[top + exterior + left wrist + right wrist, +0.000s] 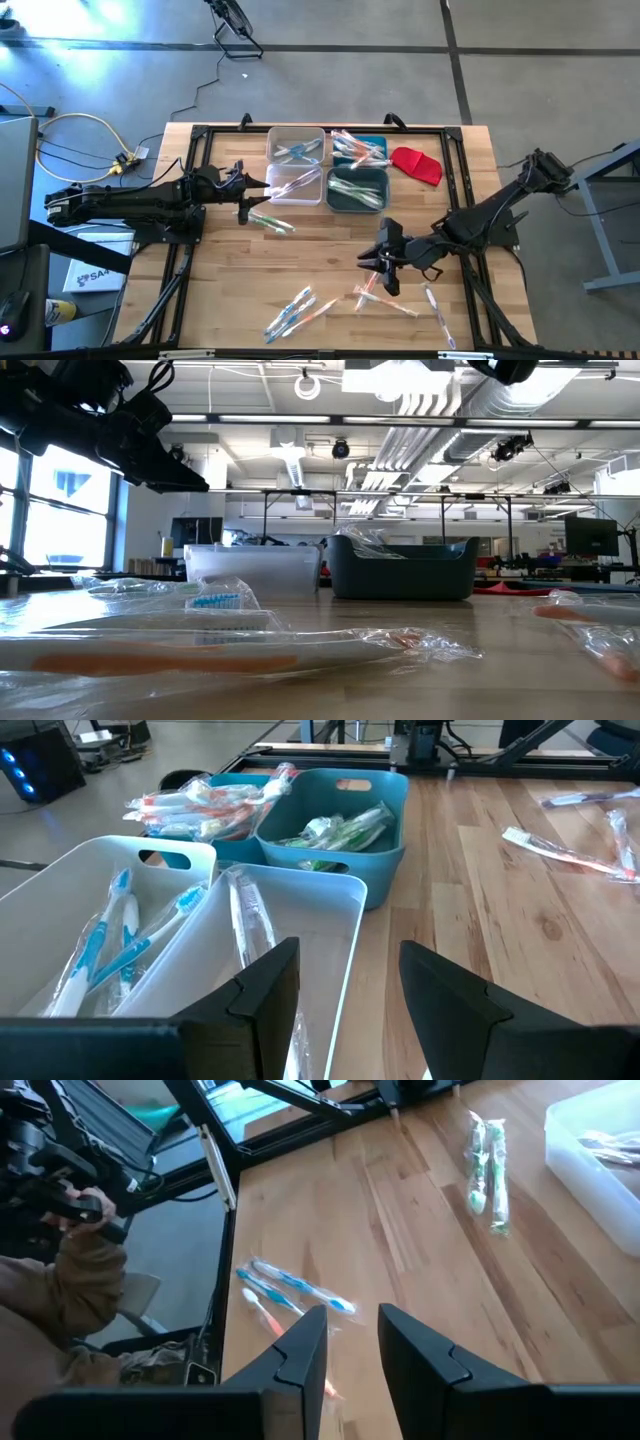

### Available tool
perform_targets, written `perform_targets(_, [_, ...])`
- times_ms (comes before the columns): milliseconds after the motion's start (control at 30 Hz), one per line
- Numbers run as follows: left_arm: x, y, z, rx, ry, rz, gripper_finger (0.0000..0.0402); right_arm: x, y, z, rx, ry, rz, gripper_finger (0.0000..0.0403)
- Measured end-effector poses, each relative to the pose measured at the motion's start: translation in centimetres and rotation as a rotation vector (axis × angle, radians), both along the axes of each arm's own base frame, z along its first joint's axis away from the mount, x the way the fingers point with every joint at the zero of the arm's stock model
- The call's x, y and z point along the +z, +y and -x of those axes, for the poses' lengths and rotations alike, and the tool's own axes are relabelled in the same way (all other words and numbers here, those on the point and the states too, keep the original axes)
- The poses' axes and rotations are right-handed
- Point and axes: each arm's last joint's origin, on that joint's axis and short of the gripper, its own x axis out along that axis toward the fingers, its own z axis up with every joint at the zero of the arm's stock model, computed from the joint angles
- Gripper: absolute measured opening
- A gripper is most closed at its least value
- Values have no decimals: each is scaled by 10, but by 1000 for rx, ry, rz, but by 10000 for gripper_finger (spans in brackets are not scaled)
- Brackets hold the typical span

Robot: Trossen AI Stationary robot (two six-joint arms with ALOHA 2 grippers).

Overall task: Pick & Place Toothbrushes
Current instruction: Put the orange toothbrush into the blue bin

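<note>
Wrapped toothbrushes lie loose on the wooden table: two green ones (270, 222), a blue and orange cluster (298, 310), and more near the front right (385, 298). Others fill two white bins (296, 165) and two teal bins (358, 170). My left gripper (252, 192) stands open just left of the nearer white bin (300, 920), nothing between its fingers. My right gripper (380, 268) hangs over the table's front right part, fingers apart; wood and the end of a wrapped orange toothbrush show between them in its wrist view (352, 1345). The blue toothbrushes (295, 1288) lie ahead of it.
A red cloth-like piece (418, 165) lies right of the teal bins. A black frame (200, 135) runs around the tabletop. Beyond the table's edge a person's sleeve and hand (85, 1265) show. Bare wood lies between the bins and the front clusters.
</note>
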Motion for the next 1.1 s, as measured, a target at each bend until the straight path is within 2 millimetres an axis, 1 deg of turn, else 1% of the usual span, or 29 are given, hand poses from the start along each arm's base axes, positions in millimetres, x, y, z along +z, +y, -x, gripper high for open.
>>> perform_targets(200, [0,0,0,0,0,0,171,-3,5,-1,-3,5,-23,85])
perform_targets(467, [0,0,0,0,0,2,171,-20,10,-7,-41,106,-98,85])
perform_targets(533, [0,0,0,0,0,3,171,-28,9,-6,-68,169,-96,85])
perform_targets(633, [0,0,0,1,0,3,171,-46,10,-5,-117,297,-99,85])
perform_targets(733, [0,0,0,0,2,3,171,-64,12,-5,-131,436,-128,85])
perform_targets(900, [0,0,0,1,4,4,171,-91,18,-7,-65,637,-161,85])
perform_targets(1000, [0,0,0,1,4,3,171,-102,20,-8,-22,731,-190,85])
perform_targets(1100, [0,0,0,0,4,3,171,-109,22,-10,11,785,-216,85])
